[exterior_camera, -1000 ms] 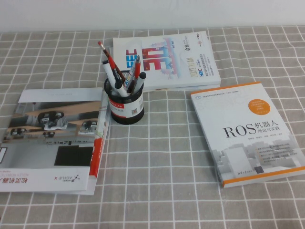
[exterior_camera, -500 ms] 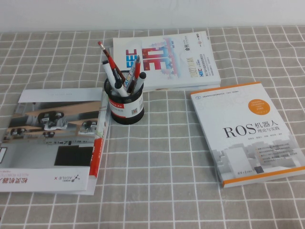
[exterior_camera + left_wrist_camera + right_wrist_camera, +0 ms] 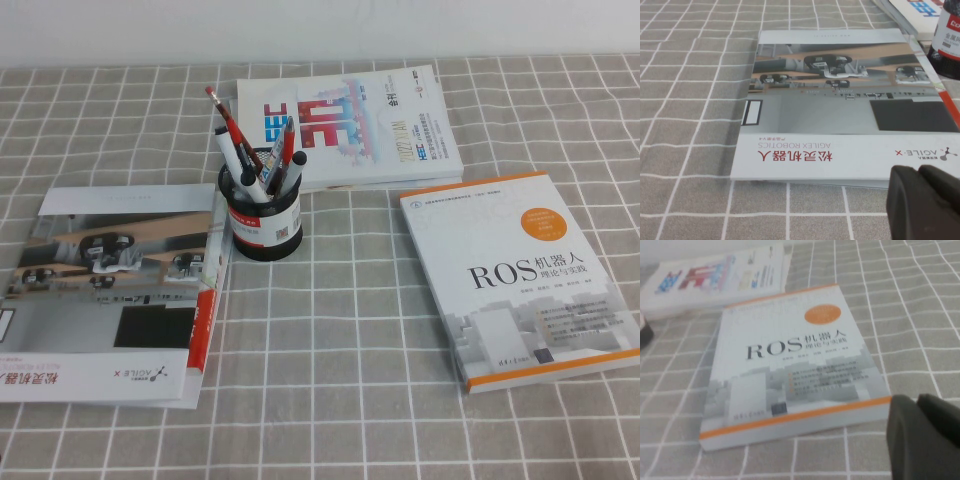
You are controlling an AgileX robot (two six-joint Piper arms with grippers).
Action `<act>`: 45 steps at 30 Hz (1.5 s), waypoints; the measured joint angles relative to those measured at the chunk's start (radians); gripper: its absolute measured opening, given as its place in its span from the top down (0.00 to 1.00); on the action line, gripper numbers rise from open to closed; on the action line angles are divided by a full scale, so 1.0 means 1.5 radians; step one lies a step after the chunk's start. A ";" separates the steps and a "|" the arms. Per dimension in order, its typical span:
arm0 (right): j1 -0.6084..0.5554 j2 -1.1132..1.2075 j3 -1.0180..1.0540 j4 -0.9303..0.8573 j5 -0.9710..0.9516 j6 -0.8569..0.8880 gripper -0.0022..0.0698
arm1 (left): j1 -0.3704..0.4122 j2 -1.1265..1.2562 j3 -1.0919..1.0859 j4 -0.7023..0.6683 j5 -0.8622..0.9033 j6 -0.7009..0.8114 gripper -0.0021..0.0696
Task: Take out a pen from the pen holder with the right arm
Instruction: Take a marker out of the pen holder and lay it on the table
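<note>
Looking down from the high view, one sees neither arm, only the black pen holder (image 3: 263, 225) standing upright with several pens (image 3: 250, 160) leaning in it, none taken out. The wrist views add what that view lacks. The left gripper (image 3: 918, 172) sits low just before the near edge of the AgileX brochure (image 3: 840, 105), its two dark fingers pressed together on nothing. The right gripper (image 3: 916, 401) sits just before the near corner of the ROS book (image 3: 790, 365), also closed and empty. From the right gripper the pen holder is well ahead and to its left, beyond the book; from the left gripper it is ahead and to its right, past the brochure's far corner. A grey cloth (image 3: 330, 400) with white checks covers the table, and a white wall (image 3: 320, 30) rises behind. A magazine (image 3: 350, 125) lies just beyond the holder. Both wrist views cut the holder at the edge and hide the pens; the small print on the covers cannot be read.
</note>
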State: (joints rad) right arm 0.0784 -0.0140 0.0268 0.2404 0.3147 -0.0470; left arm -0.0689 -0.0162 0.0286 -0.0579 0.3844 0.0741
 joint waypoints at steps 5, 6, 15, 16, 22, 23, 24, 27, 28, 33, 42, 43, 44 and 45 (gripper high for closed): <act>0.000 0.000 0.000 0.121 -0.068 0.000 0.99 | 0.000 0.000 0.000 0.000 0.000 0.000 0.98; 0.000 0.000 0.000 0.147 -0.079 0.000 0.99 | 0.000 0.000 0.000 0.000 0.000 0.000 0.98; 0.000 0.000 0.000 0.293 -0.125 0.000 0.99 | 0.000 0.000 0.000 0.000 0.000 0.000 0.98; 0.000 0.000 0.000 0.294 -0.125 0.000 0.99 | 0.000 0.000 0.000 0.000 0.000 0.000 0.98; 0.000 0.000 0.000 0.319 -0.104 0.000 0.99 | 0.000 0.000 0.000 0.000 0.000 0.000 0.98; 0.000 0.000 0.000 0.324 -0.095 0.000 0.99 | 0.000 0.000 0.000 0.000 0.000 0.000 0.98; 0.000 0.000 0.000 0.327 -0.086 0.000 0.99 | 0.000 0.000 0.000 0.000 0.000 0.000 0.98; 0.000 0.002 -0.025 0.328 -0.042 0.000 0.99 | 0.000 0.000 0.000 0.000 0.000 0.000 0.98; 0.000 0.011 -0.041 0.328 -0.025 0.000 0.99 | 0.000 0.000 0.000 0.000 0.000 0.000 0.98; 0.000 0.104 -0.129 0.308 0.067 -0.001 0.99 | 0.000 0.000 0.000 0.000 0.000 0.000 0.98; 0.000 0.319 -0.272 0.251 0.192 -0.074 0.99 | 0.000 0.000 0.000 0.000 0.000 0.000 0.98; 0.000 0.342 -0.285 0.249 0.197 -0.086 0.99 | 0.000 0.000 0.000 0.000 0.000 0.000 0.98; 0.000 0.365 -0.297 0.247 0.199 -0.098 0.99 | 0.000 0.000 0.000 0.000 0.000 0.000 0.98; 0.000 0.383 -0.310 0.247 0.201 -0.113 0.99 | 0.000 0.000 0.000 0.000 0.000 0.000 0.98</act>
State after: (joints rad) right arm 0.0784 0.5609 -0.4381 0.6115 0.6157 -0.2160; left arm -0.0689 -0.0162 0.0286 -0.0579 0.3844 0.0741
